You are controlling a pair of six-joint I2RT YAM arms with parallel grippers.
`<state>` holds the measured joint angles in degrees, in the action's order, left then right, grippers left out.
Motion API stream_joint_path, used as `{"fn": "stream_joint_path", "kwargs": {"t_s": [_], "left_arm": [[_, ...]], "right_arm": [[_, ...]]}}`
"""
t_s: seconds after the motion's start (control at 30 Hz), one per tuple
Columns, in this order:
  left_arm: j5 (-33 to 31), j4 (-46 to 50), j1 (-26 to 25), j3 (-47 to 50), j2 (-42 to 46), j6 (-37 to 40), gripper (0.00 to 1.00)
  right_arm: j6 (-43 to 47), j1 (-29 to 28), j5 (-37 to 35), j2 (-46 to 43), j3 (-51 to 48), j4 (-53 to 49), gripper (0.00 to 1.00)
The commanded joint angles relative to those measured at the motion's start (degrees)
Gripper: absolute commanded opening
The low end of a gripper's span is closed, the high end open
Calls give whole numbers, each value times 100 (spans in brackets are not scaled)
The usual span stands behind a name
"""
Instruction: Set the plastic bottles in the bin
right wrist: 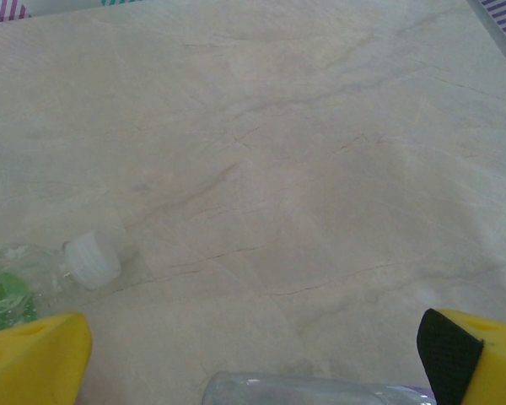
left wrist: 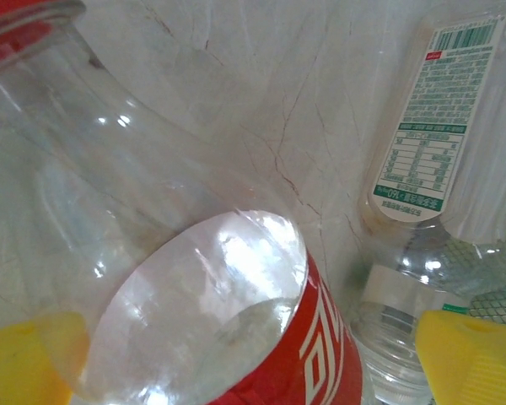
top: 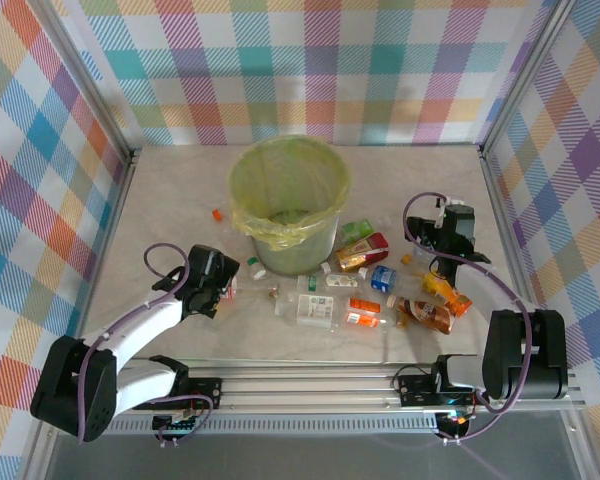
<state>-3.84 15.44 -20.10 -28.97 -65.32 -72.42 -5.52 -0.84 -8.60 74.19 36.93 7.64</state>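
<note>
The bin [top: 290,205], lined with a yellow-green bag, stands at the middle of the table. Several plastic bottles [top: 363,252] lie scattered in front of it and to its right. My left gripper [top: 223,286] is low at the bin's front left. In the left wrist view it [left wrist: 249,354] is open, its yellow fingers [left wrist: 472,359] on either side of a clear bottle with a red label [left wrist: 320,354]. A clear white-labelled bottle [left wrist: 430,143] lies beside that. My right gripper [top: 438,222] is open [right wrist: 253,354] over bare table, with a clear bottle's edge [right wrist: 320,392] just below it.
A loose orange cap [top: 217,213] lies left of the bin. A green bottle with a white cap [right wrist: 88,257] lies to the left in the right wrist view. Metal frame posts and plaid walls close the table [top: 180,180] on three sides.
</note>
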Motion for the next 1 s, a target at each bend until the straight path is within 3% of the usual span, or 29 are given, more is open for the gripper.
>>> {"fn": "stream_joint_path", "kwargs": {"t_s": [0.0,0.5,0.97], "left_arm": [[43,-176,76,134,-84,-69,97],[119,-673,164,340,-501,-269,88],[42,-697,225,348,-520,-409,66]], "right_arm": [[-33,-47,-54,35,179,-17,100],[-37,-48,-36,60,189,-17,100],[-24,-48,-32,78,194,-40,100]]}}
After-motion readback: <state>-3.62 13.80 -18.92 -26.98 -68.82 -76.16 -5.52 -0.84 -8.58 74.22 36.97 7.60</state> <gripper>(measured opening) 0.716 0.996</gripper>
